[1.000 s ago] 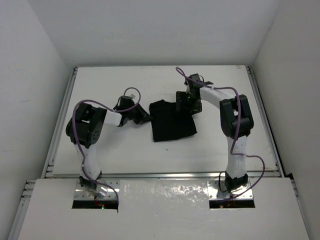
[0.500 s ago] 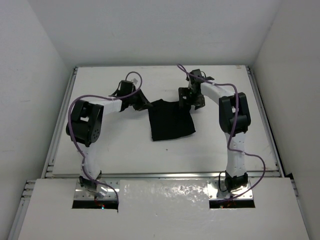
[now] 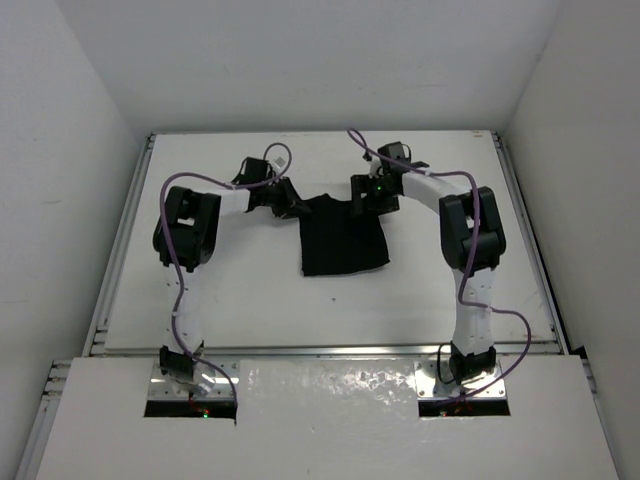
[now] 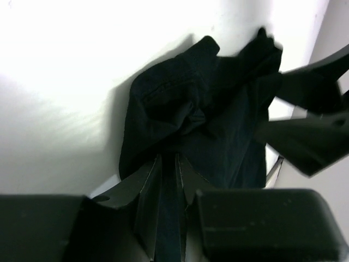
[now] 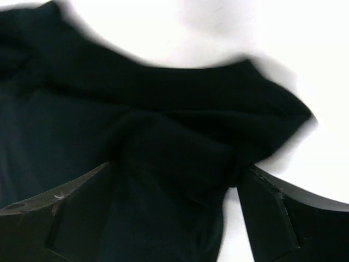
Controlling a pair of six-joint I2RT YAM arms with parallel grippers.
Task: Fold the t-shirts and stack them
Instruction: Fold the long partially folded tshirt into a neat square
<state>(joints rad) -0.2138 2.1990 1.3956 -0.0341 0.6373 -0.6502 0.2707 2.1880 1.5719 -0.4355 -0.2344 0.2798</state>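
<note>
A plain black t-shirt [image 3: 345,238] lies partly folded at the middle of the white table, with its far edge bunched. My left gripper [image 3: 296,208] is at the shirt's far left corner. In the left wrist view its jaws [image 4: 169,164] are nearly closed, with a strip of the black cloth [image 4: 180,103] pinched between them. My right gripper [image 3: 364,194] is at the shirt's far right corner. In the right wrist view its fingers [image 5: 82,204] stand wide apart on either side of a bunched fold of the shirt [image 5: 174,147], not closed on it.
The white table [image 3: 200,300] has raised rails along its left [image 3: 118,240] and right [image 3: 528,240] sides. White walls enclose the back and both sides. Purple cables loop over both arms.
My left gripper has moved away, reaching the shirt's far left corner and closing on it. My right gripper has shifted slightly away and left. The shirt's far edge has shifted.
</note>
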